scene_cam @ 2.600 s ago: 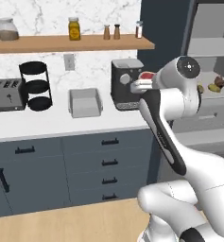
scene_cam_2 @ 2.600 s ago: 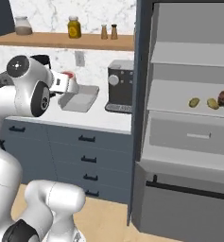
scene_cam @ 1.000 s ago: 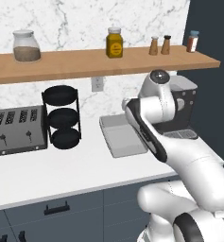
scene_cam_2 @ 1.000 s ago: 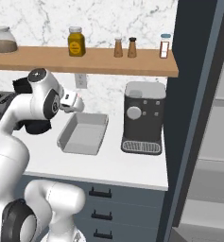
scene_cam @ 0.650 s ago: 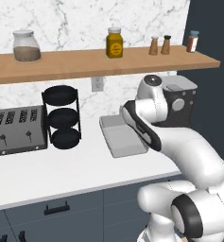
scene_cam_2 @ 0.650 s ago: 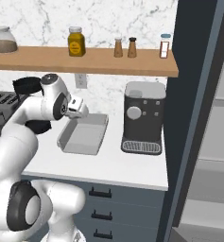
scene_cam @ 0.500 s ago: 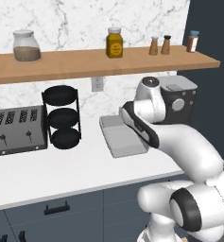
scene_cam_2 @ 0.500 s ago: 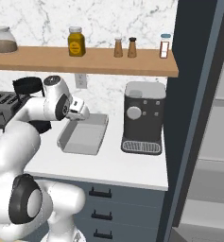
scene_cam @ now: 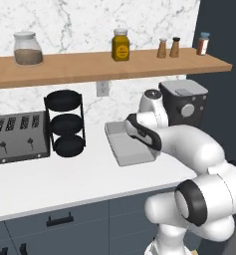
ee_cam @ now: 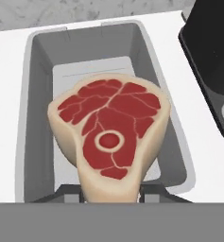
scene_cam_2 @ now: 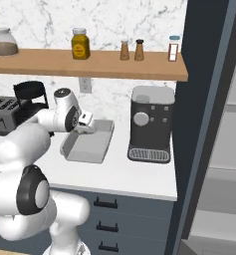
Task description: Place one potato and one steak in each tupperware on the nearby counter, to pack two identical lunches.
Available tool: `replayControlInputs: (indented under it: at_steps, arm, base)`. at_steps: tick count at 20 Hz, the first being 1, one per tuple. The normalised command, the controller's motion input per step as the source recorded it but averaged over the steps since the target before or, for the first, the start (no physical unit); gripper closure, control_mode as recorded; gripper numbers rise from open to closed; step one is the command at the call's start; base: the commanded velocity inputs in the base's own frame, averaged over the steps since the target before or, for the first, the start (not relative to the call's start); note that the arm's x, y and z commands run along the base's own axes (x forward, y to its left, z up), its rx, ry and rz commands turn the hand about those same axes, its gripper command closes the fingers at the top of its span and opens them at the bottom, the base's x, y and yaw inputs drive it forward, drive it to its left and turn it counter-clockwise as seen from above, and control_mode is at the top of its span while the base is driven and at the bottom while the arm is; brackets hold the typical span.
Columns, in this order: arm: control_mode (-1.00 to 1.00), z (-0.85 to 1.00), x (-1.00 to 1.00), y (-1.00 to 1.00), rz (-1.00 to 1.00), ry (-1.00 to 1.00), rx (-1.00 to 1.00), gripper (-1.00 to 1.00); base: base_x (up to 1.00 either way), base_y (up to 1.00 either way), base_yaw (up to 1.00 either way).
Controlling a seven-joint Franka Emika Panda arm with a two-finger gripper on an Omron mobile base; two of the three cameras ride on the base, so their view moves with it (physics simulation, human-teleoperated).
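Steak [ee_cam: 111, 132] clamped in the closed claw [ee_cam: 111, 191], above the tupperware [ee_cam: 38, 94].

Light reads even and bright on my feeds, flat and diffuse, no visible source. No clear shadows under the wooden shelf [scene_cam: 109, 67] along the marble wall or beside the toaster [scene_cam: 17, 137] on the tabletop [scene_cam: 64, 174]. No glare, no motion blur. Rendered edges look slightly soft and pixelated. Hand view is sharp on the steak [ee_cam: 111, 134]; no edge distortion I can detect.
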Motion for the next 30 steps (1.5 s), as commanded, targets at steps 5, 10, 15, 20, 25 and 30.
replayControlInputs:
  at_steps: [5, 10, 15, 20, 25, 30]
  arm:
    - [-1.00, -0.54, 0.34, 0.00, 0.00, 0.00, 0.00, 1.00]
    - [-1.00, -0.45, 0.44, -0.01, 0.00, 0.00, 0.00, 1.00]
    - [-1.00, -0.41, 0.43, -0.03, 0.00, 0.00, 0.00, 1.00]
    - [-1.00, -0.48, 0.54, 0.00, 0.00, 0.00, 0.00, -1.00]
    - [-1.00, -0.18, 0.49, 0.00, 0.00, -0.02, 0.00, -1.00]
    - [-1.00, 0.57, -0.10, 0.03, 0.00, -0.25, -0.02, -1.00]
  base:
    - [0.00, 0.00, 0.00]
    - [0.00, 0.00, 0.00]
    - [0.00, 0.00, 0.00]
    - [0.00, 0.00, 0.00]
    - [0.00, 0.00, 0.00]
    - [0.00, 0.00, 0.00]
